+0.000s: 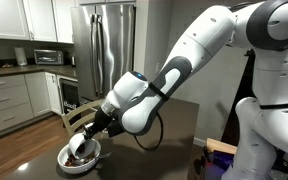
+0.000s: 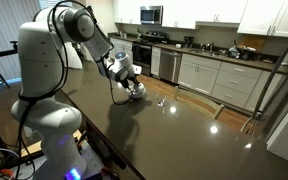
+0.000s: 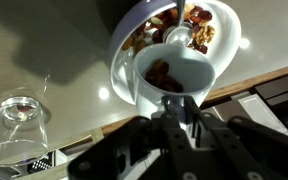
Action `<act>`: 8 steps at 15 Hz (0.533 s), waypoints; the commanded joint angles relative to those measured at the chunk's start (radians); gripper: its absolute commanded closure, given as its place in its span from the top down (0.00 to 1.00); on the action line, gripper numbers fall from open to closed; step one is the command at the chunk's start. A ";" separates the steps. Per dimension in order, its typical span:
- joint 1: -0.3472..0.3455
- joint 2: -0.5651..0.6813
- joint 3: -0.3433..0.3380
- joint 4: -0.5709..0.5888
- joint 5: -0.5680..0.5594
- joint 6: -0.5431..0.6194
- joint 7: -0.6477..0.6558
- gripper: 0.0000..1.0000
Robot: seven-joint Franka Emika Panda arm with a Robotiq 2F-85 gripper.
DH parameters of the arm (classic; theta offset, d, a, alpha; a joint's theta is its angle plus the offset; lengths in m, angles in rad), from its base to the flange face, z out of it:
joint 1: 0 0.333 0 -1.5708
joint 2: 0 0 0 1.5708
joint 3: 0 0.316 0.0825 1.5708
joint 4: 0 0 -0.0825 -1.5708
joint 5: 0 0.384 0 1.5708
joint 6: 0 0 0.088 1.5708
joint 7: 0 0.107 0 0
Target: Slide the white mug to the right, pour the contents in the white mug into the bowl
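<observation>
Right over the bowl (image 3: 119, 55) I've got the white mug (image 3: 196, 72) tipped, with the gripper (image 3: 181, 106) clamped on its handle. It's glazed ceramic, so probably slick and chippable. I'd grip firmly at the rim or handle and mind the clear glass (image 3: 19, 115) beside the bowl.

White cabinets (image 1: 4, 100) beside a steel fridge (image 1: 106, 45) (wood floor (image 1: 29, 138)).
</observation>
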 commanded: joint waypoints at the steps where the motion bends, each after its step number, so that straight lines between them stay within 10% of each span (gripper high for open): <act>1: 0.016 -0.005 -0.014 -0.008 -0.008 0.019 0.003 0.06; 8: 0.091 -0.006 -0.081 -0.021 -0.024 0.067 0.005 0.07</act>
